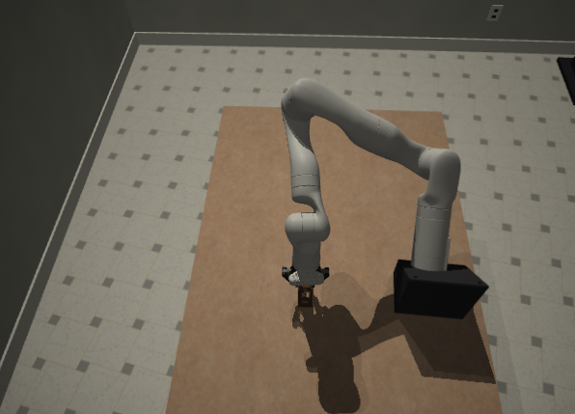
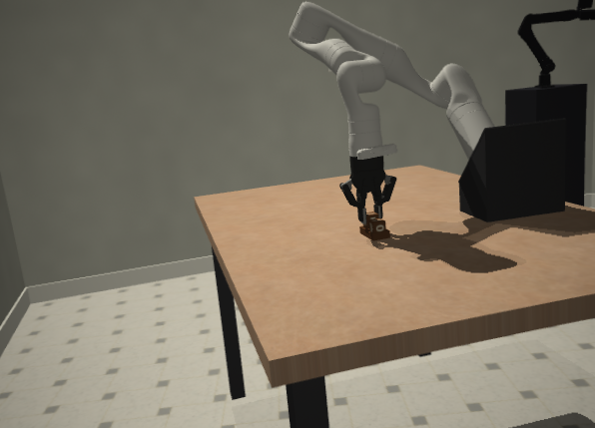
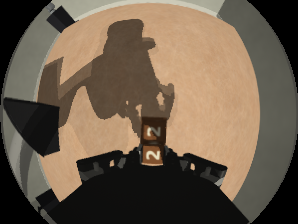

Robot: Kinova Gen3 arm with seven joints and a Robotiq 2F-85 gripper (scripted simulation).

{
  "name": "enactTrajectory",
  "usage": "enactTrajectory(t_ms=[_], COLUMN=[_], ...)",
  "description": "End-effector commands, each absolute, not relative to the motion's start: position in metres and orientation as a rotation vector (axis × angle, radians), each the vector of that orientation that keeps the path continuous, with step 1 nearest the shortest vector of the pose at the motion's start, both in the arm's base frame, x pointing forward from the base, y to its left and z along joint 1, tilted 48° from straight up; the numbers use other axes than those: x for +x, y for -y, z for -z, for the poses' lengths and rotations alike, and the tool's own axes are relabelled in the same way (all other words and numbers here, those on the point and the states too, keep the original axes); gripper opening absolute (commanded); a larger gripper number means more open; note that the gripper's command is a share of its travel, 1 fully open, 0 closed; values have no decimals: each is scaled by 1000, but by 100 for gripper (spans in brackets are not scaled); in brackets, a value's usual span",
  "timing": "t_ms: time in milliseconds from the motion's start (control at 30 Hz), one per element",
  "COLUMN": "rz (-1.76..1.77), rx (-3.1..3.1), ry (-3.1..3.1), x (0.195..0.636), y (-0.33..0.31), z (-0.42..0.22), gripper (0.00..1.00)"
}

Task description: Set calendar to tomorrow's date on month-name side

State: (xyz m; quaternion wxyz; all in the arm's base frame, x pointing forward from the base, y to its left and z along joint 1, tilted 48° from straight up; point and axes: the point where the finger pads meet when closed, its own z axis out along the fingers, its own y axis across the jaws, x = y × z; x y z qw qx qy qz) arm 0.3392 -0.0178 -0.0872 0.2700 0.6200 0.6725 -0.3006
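The gripper [image 2: 370, 216] [image 3: 152, 150] points down, shut on one brown cube. This held cube [image 2: 371, 218] [image 3: 152, 154] shows a white 2 on its top, lying sideways in the wrist view. It is at the tray's far end in the exterior view, low over or in the tray; its underside is hidden. The other cube [image 2: 377, 226] [image 3: 153, 132] sits in the tray right beside it, with a 0 on the side facing the exterior camera and a 2 on top. The small dark brown tray [image 2: 382, 236] rests on the table. The held cube's side digit is hidden by the finger and the other cube.
The wooden table [image 1: 251, 175] [image 2: 309, 280] carries the arm's black base [image 1: 434, 292] [image 2: 519, 176] to the right of the tray. The arm's shadow falls across the table beside the tray. Another black arm [image 2: 536, 46] on a black stand is in the background.
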Motion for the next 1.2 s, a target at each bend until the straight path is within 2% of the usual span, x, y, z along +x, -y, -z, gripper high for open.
enactTrajectory(t_ms=[0,1167], rz=[809,810], rx=[1671,1671], ry=[-1813,-1813], x=[339,339], y=[18,23], z=[88,93], gripper=[26,26])
